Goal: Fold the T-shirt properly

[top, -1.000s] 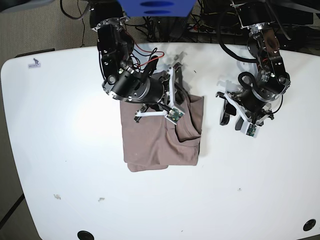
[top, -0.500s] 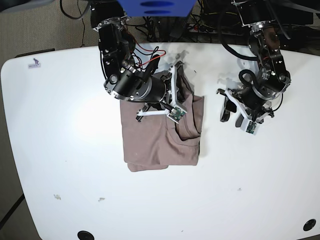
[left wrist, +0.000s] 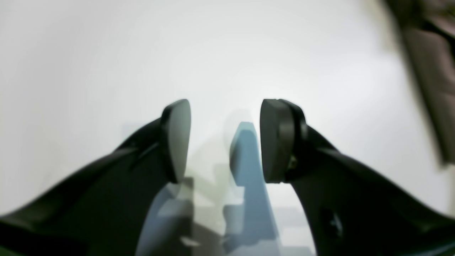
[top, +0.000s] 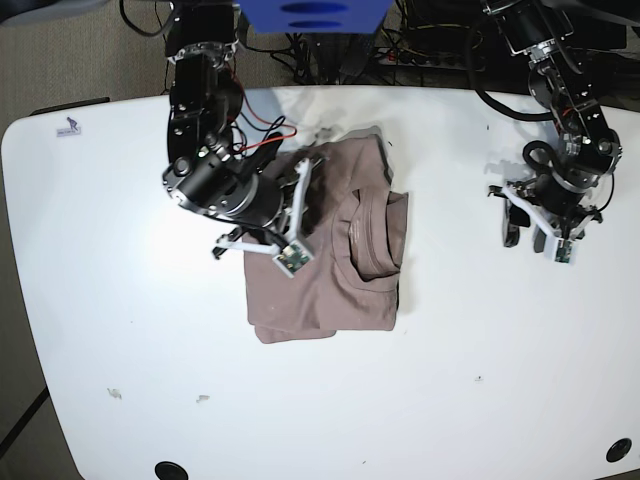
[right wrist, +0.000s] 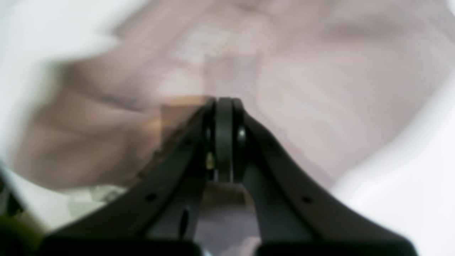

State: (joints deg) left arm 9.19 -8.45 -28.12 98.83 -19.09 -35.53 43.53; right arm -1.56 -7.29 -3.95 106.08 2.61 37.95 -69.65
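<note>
One shirt (top: pixel 325 255) lies folded in a rough rectangle on the white table (top: pixel 480 340), collar showing near its right side, between two arms. The right gripper (right wrist: pixel 224 138) hangs over the shirt's left edge, fingers pressed together; its wrist camera shows no cloth pinched between them, only blurred fabric beyond the tips. The left gripper (left wrist: pixel 224 140) sits well apart from the shirt over bare table, fingers parted with a clear gap. Only its wrist view shows that gap plainly, with the shirt as a dark strip (left wrist: pixel 430 81) at the frame's right edge.
</note>
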